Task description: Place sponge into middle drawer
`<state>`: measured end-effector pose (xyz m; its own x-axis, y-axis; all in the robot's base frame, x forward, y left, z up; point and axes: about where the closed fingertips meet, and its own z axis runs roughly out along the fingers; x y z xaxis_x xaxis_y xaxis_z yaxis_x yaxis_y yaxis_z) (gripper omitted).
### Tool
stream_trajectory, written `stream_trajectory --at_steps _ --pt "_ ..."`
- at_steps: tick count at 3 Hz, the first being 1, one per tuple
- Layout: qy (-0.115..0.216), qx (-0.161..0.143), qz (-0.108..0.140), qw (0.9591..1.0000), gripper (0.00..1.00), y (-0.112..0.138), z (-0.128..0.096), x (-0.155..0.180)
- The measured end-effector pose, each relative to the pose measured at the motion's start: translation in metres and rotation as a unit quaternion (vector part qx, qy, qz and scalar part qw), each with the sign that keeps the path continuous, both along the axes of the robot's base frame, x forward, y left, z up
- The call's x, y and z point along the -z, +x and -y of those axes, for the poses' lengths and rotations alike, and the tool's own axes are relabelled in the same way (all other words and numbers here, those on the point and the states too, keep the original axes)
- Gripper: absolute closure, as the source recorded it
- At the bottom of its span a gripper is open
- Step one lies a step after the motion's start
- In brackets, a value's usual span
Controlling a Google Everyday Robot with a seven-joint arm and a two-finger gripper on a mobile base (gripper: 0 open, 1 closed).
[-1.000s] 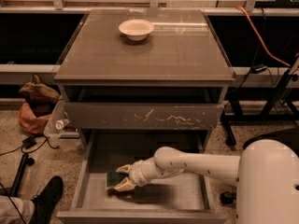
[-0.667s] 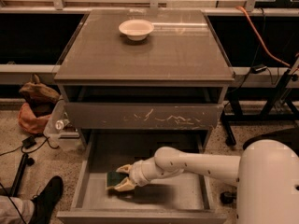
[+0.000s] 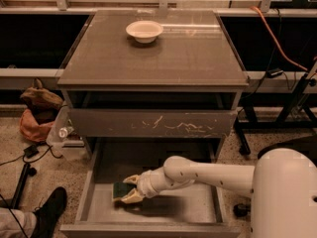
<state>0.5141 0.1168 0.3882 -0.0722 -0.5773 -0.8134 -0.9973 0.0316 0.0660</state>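
Clutter is lying on the speckled floor at far left: a black shoe near the bottom edge and an orange bag further back by the cabinet's side.

The middle drawer is standing pulled out at the foot of the cabinet, its grey floor showing. Inside it, towards the left half, the sponge is sitting dark-green side up, low over the drawer floor; I cannot tell whether it is touching.

The claw is releasing the sponge, one pale finger lying along its far edge and one along its near edge.

A white bowl is resting on the counter towards the back, left of centre. Below it, a closed drawer front is showing pale scratch marks.

The white arm is reaching into the drawer from the right, from the robot's body at lower right. An orange cable is trailing at upper right.
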Motion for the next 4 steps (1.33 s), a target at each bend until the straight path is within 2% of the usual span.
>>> stream_trajectory --at_steps 2,3,4 --pt "0.0 0.0 0.0 1.0 0.12 0.0 -0.0001 0.0" --pt "0.0 0.0 0.0 1.0 0.0 -0.0001 -0.0001 0.0" --pt "0.0 0.0 0.0 1.0 0.0 -0.0001 -0.0001 0.0"
